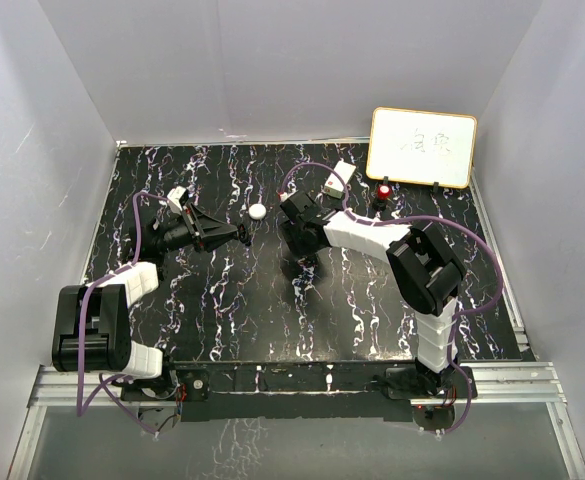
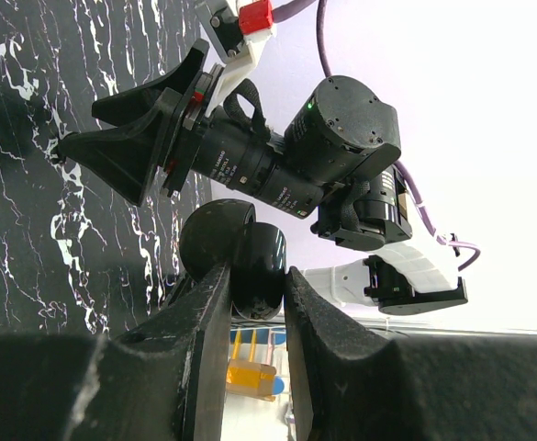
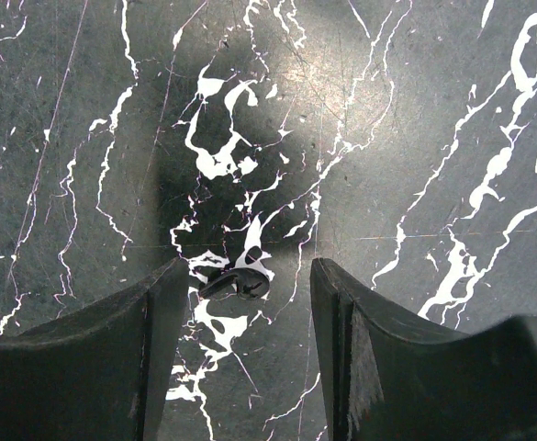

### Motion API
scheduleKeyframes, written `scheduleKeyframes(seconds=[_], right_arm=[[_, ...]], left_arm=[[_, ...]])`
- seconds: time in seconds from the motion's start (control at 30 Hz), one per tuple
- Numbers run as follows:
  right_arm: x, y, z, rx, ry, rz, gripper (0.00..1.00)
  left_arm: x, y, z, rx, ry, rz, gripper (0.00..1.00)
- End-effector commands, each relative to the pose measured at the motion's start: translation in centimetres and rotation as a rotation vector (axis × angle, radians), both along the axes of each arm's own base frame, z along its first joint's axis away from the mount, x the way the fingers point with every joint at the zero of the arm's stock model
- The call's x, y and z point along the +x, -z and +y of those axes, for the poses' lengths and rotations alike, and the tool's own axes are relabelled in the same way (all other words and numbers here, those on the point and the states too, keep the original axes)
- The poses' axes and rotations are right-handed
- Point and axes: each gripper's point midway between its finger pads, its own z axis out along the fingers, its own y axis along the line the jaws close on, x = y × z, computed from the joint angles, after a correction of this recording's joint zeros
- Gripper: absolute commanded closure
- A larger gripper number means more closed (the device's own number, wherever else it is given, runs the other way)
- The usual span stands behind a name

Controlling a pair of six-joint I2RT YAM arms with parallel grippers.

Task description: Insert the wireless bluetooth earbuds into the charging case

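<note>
A black charging case (image 2: 257, 262), round and glossy, is pinched between my left gripper's (image 2: 257, 287) fingers and held off the table; a second rounded black part (image 2: 213, 231) sits behind it, apparently its lid. From above, the left gripper (image 1: 239, 236) points right, toward the middle of the table. My right gripper (image 3: 249, 272) hangs open just above the marble top with one small black earbud (image 3: 236, 283) lying between its fingers, closer to the left one. In the top view the right gripper (image 1: 299, 266) points down at the table centre. No other earbuds show.
A white round puck (image 1: 258, 211) lies behind the two grippers. At the back stand a white box (image 1: 339, 178), a small red object (image 1: 384, 190) and a whiteboard (image 1: 422, 147). White walls enclose the black marbled table (image 1: 222, 320). The right arm (image 2: 250, 156) fills part of the left wrist view.
</note>
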Motion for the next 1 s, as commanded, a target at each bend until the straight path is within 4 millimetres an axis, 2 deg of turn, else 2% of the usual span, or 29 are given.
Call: scheduleKeyframes(seconds=[0.0,0.47,0.97], right_arm=[[0.9,-0.8,0.4,0.027,0.015,-0.050,0.47],[0.3,0.5,-0.2,0.003,0.011,-0.030,0.47],[-2.2,1.1,-2.6,-0.017,0.036,-0.013,0.47]], left_arm=[[-0.4,-1.5,-0.1,0.004,0.019,-0.057,1.00],[-0.3,-1.5,0.0,0.007,0.015,-0.056,1.00],[-0.2,-1.5,0.0,0.008,0.013,-0.056,1.00]])
